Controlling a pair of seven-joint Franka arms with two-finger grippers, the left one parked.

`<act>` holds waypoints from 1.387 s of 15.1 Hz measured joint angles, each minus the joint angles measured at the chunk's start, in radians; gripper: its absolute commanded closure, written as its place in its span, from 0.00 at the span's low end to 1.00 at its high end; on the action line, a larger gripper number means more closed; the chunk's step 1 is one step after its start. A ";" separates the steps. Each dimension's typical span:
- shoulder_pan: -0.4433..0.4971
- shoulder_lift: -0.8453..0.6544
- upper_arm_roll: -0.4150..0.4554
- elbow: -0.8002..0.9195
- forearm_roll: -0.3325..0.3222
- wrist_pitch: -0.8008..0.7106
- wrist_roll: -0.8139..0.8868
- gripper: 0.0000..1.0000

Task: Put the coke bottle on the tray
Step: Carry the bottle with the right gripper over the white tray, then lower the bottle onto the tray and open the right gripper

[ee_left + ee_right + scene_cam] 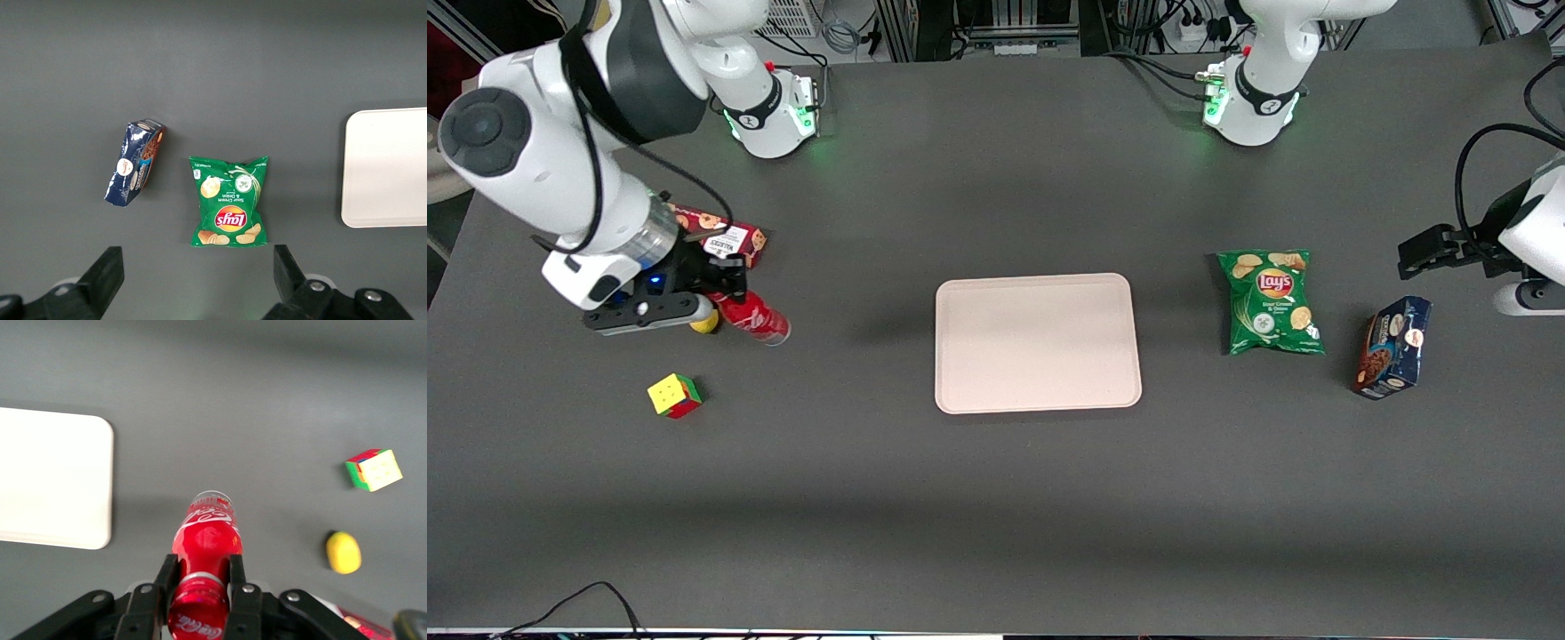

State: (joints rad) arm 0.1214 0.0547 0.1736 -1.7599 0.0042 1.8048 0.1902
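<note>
Here the right arm's black two-finger gripper (200,587) clamps the small red-labelled plastic coke bottle (205,553) near its cap, clear base jutting ahead, ready for carrying to the flat pale-pink rectangular tray (1038,342) well apart.

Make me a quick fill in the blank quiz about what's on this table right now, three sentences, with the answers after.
1. The gripper is shut on the ____.
2. The tray has ____ on it.
3. The puzzle cube lies ____ to the front camera than the lemon-like object.

Answers: coke bottle; nothing; nearer
</note>
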 measured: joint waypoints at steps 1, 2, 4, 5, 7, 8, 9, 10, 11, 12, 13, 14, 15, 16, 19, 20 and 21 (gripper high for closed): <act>0.012 0.022 0.022 0.048 0.000 -0.028 0.047 1.00; 0.027 0.051 0.040 0.102 0.000 -0.057 0.098 1.00; 0.077 0.124 0.059 0.211 0.000 -0.103 0.209 1.00; 0.108 0.162 0.062 0.260 0.000 -0.116 0.266 1.00; 0.177 0.241 0.064 0.334 -0.001 -0.125 0.389 1.00; 0.207 0.277 0.064 0.359 -0.001 -0.124 0.442 1.00; 0.239 0.316 0.065 0.386 -0.007 -0.123 0.494 1.00; 0.270 0.356 0.066 0.415 -0.024 -0.122 0.543 1.00; 0.301 0.397 0.066 0.445 -0.045 -0.120 0.592 1.00; 0.331 0.436 0.066 0.473 -0.060 -0.115 0.636 1.00; 0.356 0.471 0.066 0.494 -0.073 -0.103 0.669 1.00; 0.378 0.500 0.066 0.506 -0.094 -0.088 0.695 1.00; 0.395 0.527 0.067 0.513 -0.120 -0.074 0.720 1.00; 0.408 0.552 0.066 0.518 -0.141 -0.054 0.742 1.00; 0.415 0.601 0.066 0.515 -0.157 0.040 0.757 1.00; 0.414 0.610 0.066 0.510 -0.158 0.071 0.757 1.00; 0.414 0.615 0.066 0.500 -0.159 0.098 0.758 1.00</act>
State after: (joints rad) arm 0.5356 0.6693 0.2395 -1.2599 -0.1547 1.9033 0.9477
